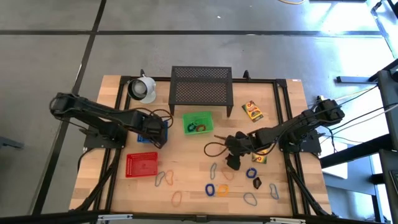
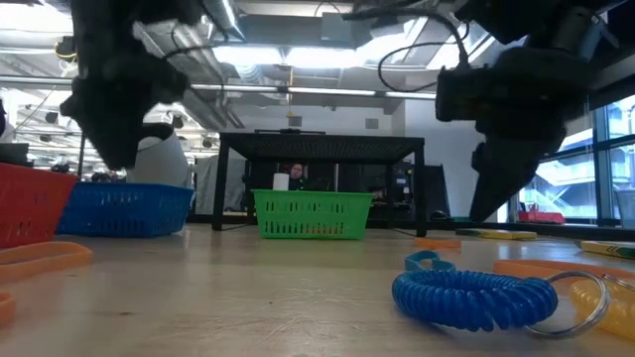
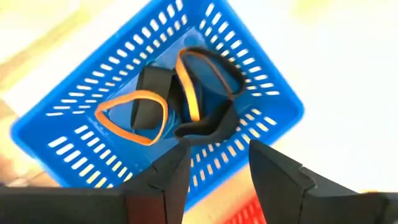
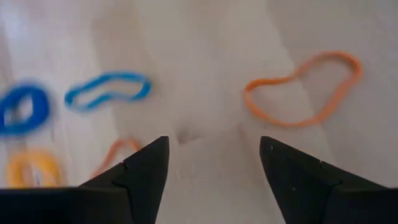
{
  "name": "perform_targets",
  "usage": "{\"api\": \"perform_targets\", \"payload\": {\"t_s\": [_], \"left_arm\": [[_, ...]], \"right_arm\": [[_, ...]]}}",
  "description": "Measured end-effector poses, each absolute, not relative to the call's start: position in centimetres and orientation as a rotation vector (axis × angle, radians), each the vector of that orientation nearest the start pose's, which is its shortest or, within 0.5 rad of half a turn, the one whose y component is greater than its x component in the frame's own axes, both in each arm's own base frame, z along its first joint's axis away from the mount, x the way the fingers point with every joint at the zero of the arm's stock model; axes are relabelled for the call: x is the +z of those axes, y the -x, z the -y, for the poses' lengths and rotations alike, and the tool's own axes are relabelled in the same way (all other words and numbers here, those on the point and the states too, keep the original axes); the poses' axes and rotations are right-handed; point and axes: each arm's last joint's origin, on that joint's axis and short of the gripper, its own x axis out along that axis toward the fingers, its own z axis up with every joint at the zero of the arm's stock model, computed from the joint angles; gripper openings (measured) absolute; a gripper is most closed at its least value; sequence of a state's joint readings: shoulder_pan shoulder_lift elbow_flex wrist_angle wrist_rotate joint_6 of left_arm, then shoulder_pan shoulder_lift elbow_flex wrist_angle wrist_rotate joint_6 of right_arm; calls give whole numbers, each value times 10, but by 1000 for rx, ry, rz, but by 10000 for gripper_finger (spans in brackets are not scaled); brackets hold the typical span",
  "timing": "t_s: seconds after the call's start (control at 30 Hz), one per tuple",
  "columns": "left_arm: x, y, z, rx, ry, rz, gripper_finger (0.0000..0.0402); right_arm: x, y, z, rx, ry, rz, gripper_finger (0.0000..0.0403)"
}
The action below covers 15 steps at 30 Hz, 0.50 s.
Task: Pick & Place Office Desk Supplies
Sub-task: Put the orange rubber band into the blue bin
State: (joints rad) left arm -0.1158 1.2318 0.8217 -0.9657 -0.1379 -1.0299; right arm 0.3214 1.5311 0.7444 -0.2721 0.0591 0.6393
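Above a light wooden table (image 1: pixel 186 163), the left arm reaches in from the left edge and hangs its left gripper (image 3: pixel 214 168) directly over a small blue plastic basket (image 3: pixel 268 93). Its two dark fingers are parted and empty. Inside the basket lie two orange rubber-band loops (image 3: pixel 132 116) and a black strap-like loop (image 3: pixel 208 121).

The right arm stretches in from the right edge toward the middle of the table. The right gripper (image 4: pixel 214 165) points down at bare wood, fingers spread wide with nothing between them, an orange rubber band (image 4: pixel 303 87) and a blue rubber band (image 4: pixel 107 88) just ahead.

Three baskets stand on the table: the blue one, a red plastic basket (image 1: pixel 142 165) in front of it and a green plastic basket (image 1: pixel 198 122) in the middle. Behind them are a black mesh metal stand (image 1: pixel 201 86) and a white cup-like object (image 1: pixel 142 89).

Two small yellow crayon boxes (image 1: pixel 252 111) lie near the right arm. Loose bands, a blue coiled cord (image 2: pixel 474 297) and a small black clip (image 1: pixel 257 182) are scattered along the front; their number cannot be counted reliably.
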Motion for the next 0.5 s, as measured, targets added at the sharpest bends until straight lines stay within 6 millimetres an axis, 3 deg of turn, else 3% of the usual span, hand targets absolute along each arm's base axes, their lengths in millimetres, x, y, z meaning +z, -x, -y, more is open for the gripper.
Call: {"api": "perform_targets", "payload": {"t_s": [0.2,0.3,0.5], "left_arm": [[245,-186,18,622,724,-1080,150],[254,-179,16,606,735,-1023,150],[265,-168,16,598,721,-928,148]], "right_arm": [[152,-259,-85,105,-18,-1058,254],[152,-260,-83,98,146,-1033,246],[146,-266,-74,70,176,-1034,236]]}}
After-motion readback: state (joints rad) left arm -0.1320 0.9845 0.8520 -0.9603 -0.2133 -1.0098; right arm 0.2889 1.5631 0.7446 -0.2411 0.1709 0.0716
